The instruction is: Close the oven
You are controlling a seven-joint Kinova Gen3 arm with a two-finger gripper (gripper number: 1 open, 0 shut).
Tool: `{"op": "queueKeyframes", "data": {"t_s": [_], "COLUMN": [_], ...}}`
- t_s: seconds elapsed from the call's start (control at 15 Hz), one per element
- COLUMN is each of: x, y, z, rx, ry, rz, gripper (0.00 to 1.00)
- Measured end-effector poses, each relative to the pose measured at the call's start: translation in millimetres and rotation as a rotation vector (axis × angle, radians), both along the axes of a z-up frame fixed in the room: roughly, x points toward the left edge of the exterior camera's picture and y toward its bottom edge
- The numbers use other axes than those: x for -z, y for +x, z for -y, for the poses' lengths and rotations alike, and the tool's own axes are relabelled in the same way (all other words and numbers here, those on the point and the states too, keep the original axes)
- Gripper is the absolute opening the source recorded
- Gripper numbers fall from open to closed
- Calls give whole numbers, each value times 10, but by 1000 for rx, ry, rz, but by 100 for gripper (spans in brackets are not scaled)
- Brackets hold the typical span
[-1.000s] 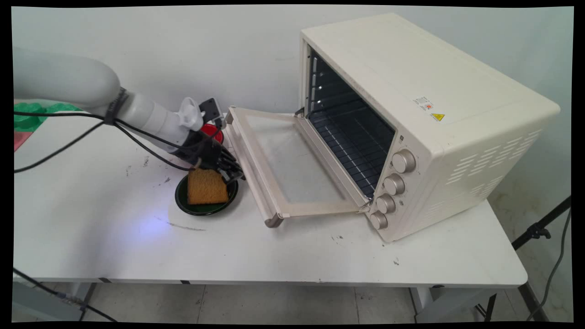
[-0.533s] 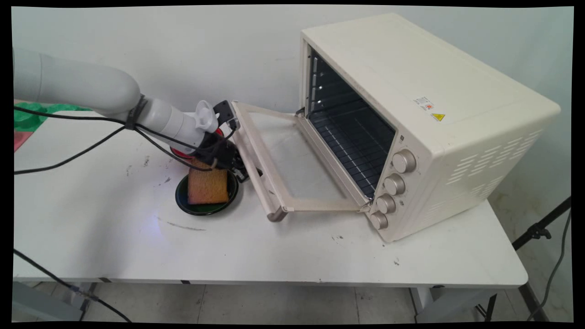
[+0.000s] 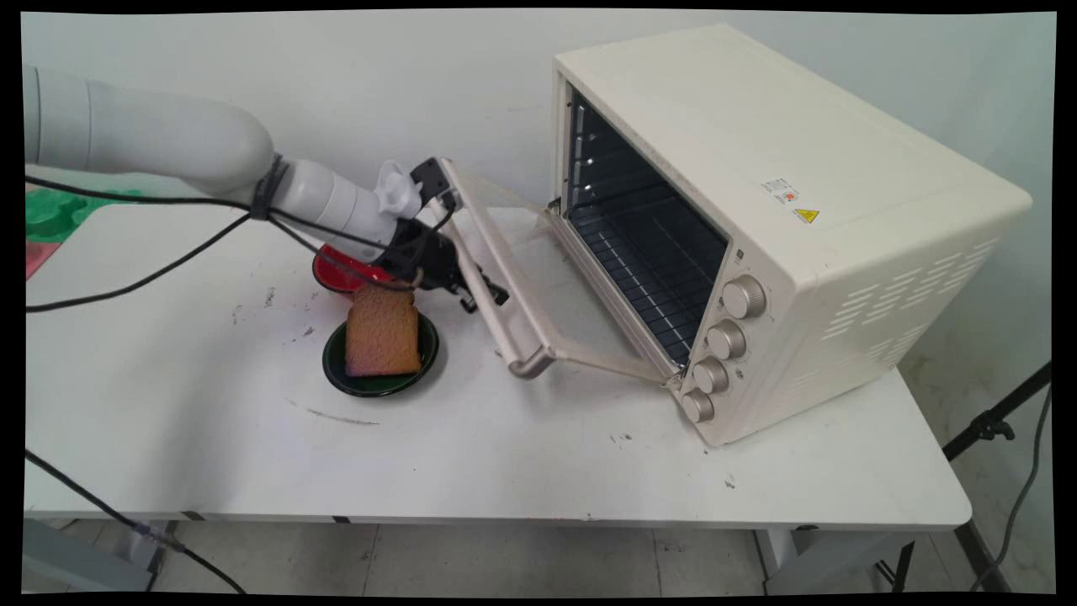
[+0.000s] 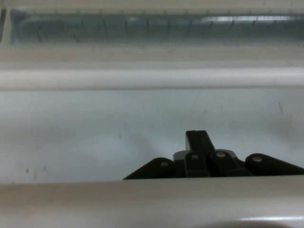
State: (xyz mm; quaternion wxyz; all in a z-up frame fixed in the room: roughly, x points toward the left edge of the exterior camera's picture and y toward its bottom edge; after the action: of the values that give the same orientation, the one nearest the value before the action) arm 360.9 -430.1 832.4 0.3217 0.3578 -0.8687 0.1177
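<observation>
My gripper point(image 3: 486, 295) is shut and empty, pushed under the outer edge of the cream oven's door point(image 3: 496, 252), which stands half raised and tilted. The door's handle point(image 3: 532, 364) hangs over the table at the near end. In the hand view the closed fingertips point(image 4: 199, 138) point towards the oven across the table, with the door's pale edge point(image 4: 142, 204) close across the bottom. Just left of the gripper a slice of toast point(image 3: 383, 333) lies on a dark green plate point(image 3: 370, 383). The oven point(image 3: 757, 219) is open, its dark rack point(image 3: 648, 269) bare.
A red bowl point(image 3: 336, 271) sits behind the green plate, partly hidden by the arm. Black cables point(image 3: 151, 278) hang from the arm over the table's left side. Green and red items point(image 3: 50, 215) lie at the far left edge. A stand leg point(image 3: 993, 425) rises at the right.
The gripper has moved right and up under the door, lifting it from flat to half raised. The toast and plate have stayed put.
</observation>
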Motion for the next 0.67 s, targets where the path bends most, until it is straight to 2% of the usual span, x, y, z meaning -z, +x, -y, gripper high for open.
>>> {"op": "queueKeyframes", "data": {"t_s": [0.67], "x": [-453], "y": [-302], "z": [306], "rx": [-5], "ry": [-59], "rz": [-81], "gripper": [0]}}
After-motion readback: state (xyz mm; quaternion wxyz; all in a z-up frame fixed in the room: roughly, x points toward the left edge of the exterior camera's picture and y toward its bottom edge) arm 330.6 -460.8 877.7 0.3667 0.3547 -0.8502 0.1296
